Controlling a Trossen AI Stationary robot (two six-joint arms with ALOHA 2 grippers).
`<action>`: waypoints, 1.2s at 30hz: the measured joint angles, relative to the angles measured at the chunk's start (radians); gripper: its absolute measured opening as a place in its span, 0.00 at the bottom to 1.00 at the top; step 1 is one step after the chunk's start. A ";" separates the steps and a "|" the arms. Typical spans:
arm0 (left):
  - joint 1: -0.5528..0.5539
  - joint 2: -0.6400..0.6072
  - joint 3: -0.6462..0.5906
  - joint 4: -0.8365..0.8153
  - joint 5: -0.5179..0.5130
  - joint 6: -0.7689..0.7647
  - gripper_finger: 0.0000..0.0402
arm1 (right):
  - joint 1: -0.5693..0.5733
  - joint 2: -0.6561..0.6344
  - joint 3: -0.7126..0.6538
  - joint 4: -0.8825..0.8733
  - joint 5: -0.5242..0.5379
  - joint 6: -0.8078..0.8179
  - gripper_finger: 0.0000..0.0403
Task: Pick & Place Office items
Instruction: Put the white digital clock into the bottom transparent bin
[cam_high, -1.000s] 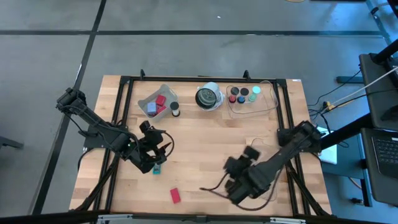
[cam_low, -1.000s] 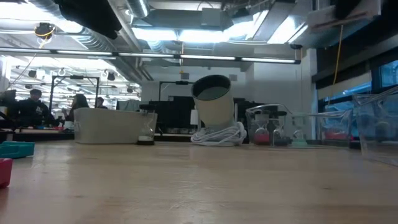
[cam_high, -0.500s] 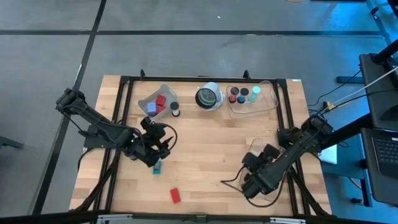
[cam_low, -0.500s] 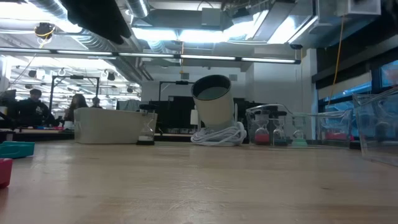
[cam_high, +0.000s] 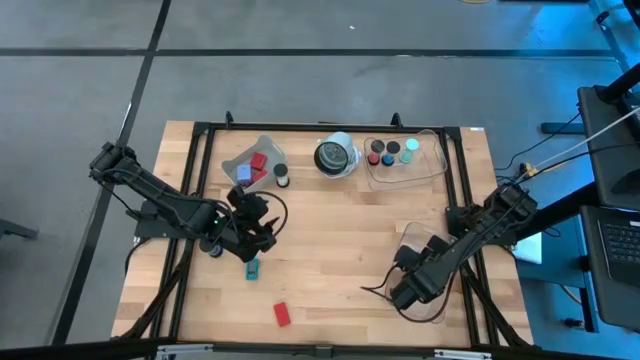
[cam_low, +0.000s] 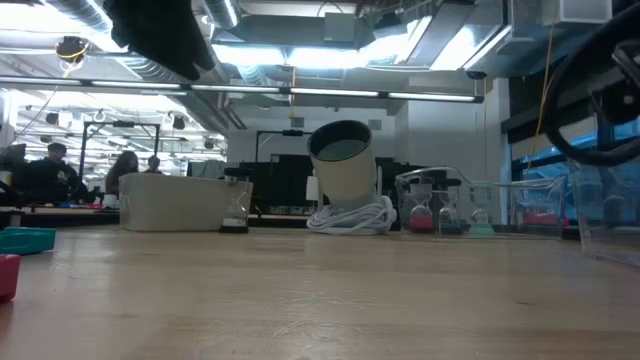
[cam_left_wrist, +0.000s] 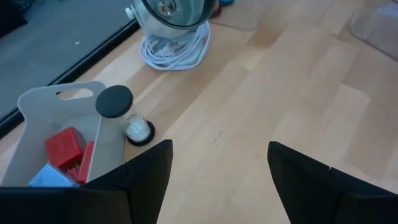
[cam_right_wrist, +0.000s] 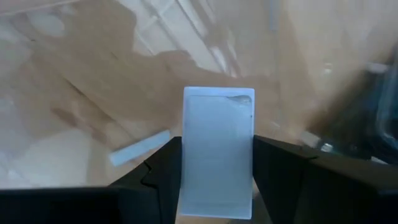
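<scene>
My left gripper (cam_high: 256, 237) (cam_left_wrist: 217, 152) hangs open and empty over the left middle of the table. A teal block (cam_high: 252, 268) (cam_low: 25, 240) lies flat just on its near side. A red block (cam_high: 282, 314) (cam_low: 5, 276) lies flat closer to the near edge. My right gripper (cam_high: 400, 294) (cam_right_wrist: 217, 158) is near the right near corner, shut on a pale-blue block (cam_right_wrist: 217, 149). The grey tray (cam_high: 252, 163) (cam_left_wrist: 56, 134) holds red and pale-blue blocks. A sand timer with dark caps (cam_high: 282, 179) (cam_left_wrist: 138, 130) stands on the table beside it. My right gripper pinches the pale-blue block between its two fingers (cam_right_wrist: 163, 171), one on each long side (cam_right_wrist: 186, 155). The block's broad face points at the wrist camera and its far end sticks out past the fingertips. It is clear of the table.
A white-and-black round object (cam_high: 335, 157) (cam_low: 345, 175) with a coiled white cable stands at the far middle. A clear tray (cam_high: 400, 153) with sand timers sits to its right. Another clear tray (cam_low: 605, 210) stands on the right side. Black frame rails run along the table's edges.
My left gripper has drawn back from over the teal block toward the far edge, and the block has stayed where it lay. My right gripper has moved toward the table's right edge and a little toward the far edge.
</scene>
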 joint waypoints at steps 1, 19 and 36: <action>0.000 0.000 0.000 0.000 0.010 0.000 0.65 | -0.002 0.000 -0.010 0.026 -0.002 -0.002 0.40; -0.002 0.000 0.000 0.023 0.045 -0.026 0.65 | -0.002 0.000 -0.034 0.138 0.039 0.068 0.44; -0.002 0.000 0.000 0.022 0.045 -0.026 0.65 | -0.002 0.000 -0.032 0.120 -0.044 0.131 0.61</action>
